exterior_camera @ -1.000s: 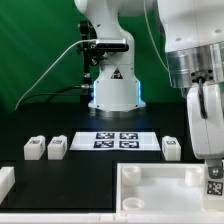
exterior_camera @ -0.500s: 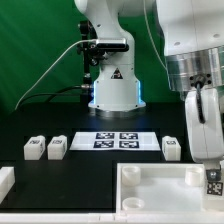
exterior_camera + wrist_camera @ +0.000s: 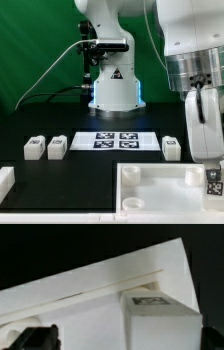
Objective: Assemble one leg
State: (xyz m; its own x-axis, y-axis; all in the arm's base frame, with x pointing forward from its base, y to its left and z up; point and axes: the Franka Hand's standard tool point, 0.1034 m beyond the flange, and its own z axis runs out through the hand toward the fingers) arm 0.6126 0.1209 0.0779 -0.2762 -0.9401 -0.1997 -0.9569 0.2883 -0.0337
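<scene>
A leg (image 3: 152, 308), a small white block with a black-and-white marker on a side face, stands in the corner of the big white tray-like piece (image 3: 70, 297). In the exterior view the same leg (image 3: 213, 183) is at the tray's (image 3: 150, 178) corner on the exterior view's right. My gripper (image 3: 211, 166) hangs right over it. In the wrist view my gripper (image 3: 125, 339) is open, with a dark fingertip (image 3: 40, 336) well off one side of the leg and the other close beside it. Three more legs (image 3: 34, 148) (image 3: 57, 148) (image 3: 171, 148) lie on the black table.
The marker board (image 3: 113, 140) lies between the loose legs in front of the robot base (image 3: 112, 90). Another white part (image 3: 5, 182) shows at the exterior view's lower left edge. The tray's raised rim runs close around the corner leg.
</scene>
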